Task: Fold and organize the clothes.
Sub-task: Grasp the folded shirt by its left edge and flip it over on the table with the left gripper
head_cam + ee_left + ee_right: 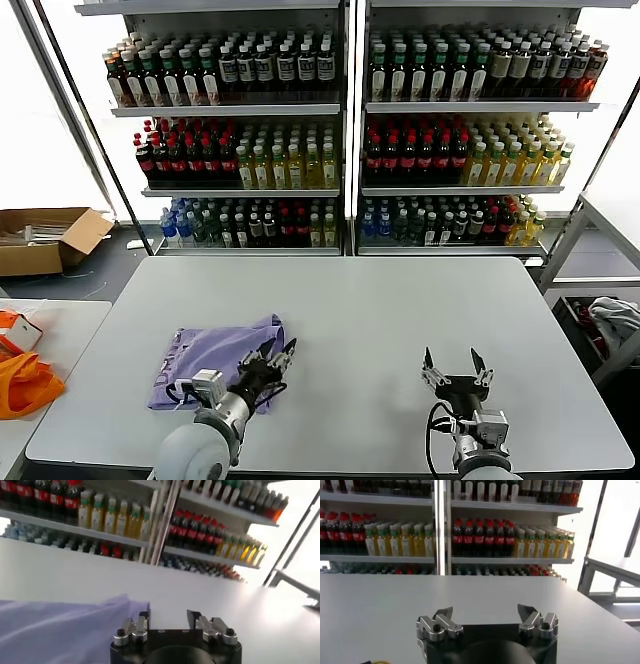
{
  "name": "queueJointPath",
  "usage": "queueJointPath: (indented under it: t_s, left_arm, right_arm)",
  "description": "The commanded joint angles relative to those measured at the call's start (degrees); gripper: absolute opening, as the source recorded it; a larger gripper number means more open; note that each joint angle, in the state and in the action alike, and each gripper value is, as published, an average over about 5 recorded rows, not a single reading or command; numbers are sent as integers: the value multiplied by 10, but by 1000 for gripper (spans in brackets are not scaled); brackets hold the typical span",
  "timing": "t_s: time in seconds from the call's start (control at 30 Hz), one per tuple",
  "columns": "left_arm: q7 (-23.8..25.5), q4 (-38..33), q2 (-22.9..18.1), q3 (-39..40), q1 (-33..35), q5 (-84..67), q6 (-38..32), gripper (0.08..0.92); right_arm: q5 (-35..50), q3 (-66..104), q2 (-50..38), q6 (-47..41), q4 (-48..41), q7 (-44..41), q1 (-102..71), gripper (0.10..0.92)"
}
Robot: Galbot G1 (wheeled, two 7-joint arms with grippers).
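Lavender T-shirt (215, 358), folded and rumpled, beside parted, empty left claw (279, 356).

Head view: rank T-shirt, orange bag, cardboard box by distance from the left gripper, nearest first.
From the left gripper, jaws open, at the shirt's right edge:
1. Lavender T-shirt: right beside it on the table.
2. Orange bag: far left, on the neighbouring table.
3. Cardboard box: on the floor, back left.
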Motion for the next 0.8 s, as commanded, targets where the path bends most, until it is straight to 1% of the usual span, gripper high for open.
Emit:
queueJointPath:
  t_s: [0.03, 0.1, 0.17, 0.23, 0.33, 0.53, 0.8]
  left_arm:
    - [-9, -54, 43, -114, 16, -3, -23, 597]
    - [4, -18, 69, -157, 37, 120, -26, 658]
    - [14, 10, 87, -200, 68, 195, -30, 710]
    - [26, 27, 95, -236, 101, 229, -36, 766]
    - [47, 46, 95, -271, 135, 250, -49, 812]
    - [59, 73, 80, -286, 150, 229, -61, 822]
    - [74, 74, 69, -269, 143, 157, -38, 823]
  right_arm:
    - [5, -15, -1, 1, -11, -2, 23, 823]
    - [6, -23, -2, 3, -15, -4, 29, 823]
    - [8, -31, -2, 5, -21, -5, 36, 823]
    - [9, -38, -4, 6, -28, -6, 42, 823]
    - [10, -46, -6, 6, -36, -7, 52, 823]
    - [12, -55, -11, 5, -41, -8, 61, 823]
    - [12, -55, -16, 5, -37, -9, 60, 823]
